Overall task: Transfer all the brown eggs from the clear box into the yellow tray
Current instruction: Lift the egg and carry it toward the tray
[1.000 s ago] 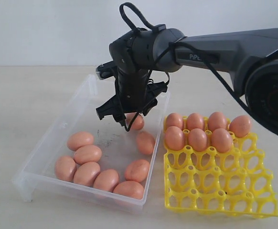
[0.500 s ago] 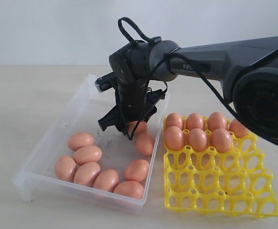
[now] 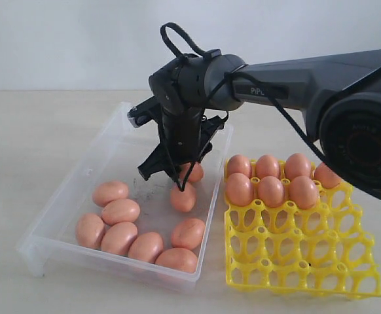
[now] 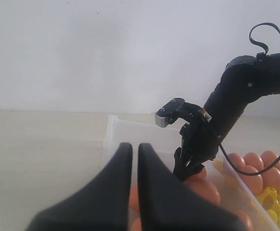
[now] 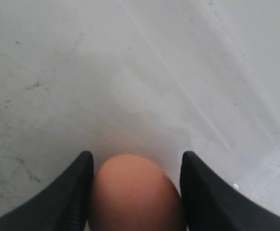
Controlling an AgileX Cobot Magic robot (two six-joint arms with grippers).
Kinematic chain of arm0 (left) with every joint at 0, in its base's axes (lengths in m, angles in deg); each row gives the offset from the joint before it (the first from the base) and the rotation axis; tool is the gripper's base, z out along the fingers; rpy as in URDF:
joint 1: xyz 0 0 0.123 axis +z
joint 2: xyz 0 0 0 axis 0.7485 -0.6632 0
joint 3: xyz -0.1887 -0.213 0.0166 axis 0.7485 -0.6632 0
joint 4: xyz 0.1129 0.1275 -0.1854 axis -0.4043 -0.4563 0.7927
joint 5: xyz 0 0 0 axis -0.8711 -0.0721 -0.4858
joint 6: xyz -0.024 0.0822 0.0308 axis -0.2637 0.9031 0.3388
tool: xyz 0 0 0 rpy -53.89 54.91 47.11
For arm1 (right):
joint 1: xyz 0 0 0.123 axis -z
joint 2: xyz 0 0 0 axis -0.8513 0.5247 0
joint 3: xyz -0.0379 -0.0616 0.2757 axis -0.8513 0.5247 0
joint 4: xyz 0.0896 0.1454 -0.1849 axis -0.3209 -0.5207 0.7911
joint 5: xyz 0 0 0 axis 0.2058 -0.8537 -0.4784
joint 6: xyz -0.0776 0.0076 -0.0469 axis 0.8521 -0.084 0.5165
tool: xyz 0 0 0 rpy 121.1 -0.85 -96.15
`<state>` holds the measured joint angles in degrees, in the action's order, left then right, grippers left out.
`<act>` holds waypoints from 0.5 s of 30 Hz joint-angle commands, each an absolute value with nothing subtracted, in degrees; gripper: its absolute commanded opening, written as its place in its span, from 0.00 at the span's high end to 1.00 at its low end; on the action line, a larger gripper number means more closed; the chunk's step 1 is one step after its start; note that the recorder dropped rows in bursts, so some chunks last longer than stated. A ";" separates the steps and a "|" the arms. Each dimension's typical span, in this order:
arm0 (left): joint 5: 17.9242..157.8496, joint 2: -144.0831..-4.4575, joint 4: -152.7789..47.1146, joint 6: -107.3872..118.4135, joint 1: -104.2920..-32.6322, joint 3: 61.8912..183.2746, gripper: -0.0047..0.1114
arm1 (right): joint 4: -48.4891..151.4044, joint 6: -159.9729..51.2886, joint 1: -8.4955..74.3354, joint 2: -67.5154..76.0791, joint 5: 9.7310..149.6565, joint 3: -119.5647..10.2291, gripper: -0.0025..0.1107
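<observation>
flanking a cropped egg [image 5: 133,197]: right pincer [image 5: 136,156]

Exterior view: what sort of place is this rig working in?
Probably a lab test bench: bare pale tabletop, plain white wall, and a shallow clear plastic box of brown eggs beside a bright yellow plastic egg tray.

The pale desk [image 3: 27,131] carries the clear box [image 3: 65,191], its end near the far edge, and the yellow tray [image 3: 311,268] just beside it.

Orange-brown eggs [image 3: 120,211], yellow tray [image 3: 264,265]
</observation>
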<state>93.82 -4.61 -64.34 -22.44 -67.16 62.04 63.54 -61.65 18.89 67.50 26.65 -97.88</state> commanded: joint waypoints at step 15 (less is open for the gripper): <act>93.52 -4.46 -64.21 -22.91 -67.61 61.89 0.92 | 66.90 -68.16 17.71 53.15 46.10 -89.13 0.98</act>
<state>93.82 -4.61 -64.34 -22.44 -67.16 62.04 66.25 -66.83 17.78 56.84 41.66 -93.00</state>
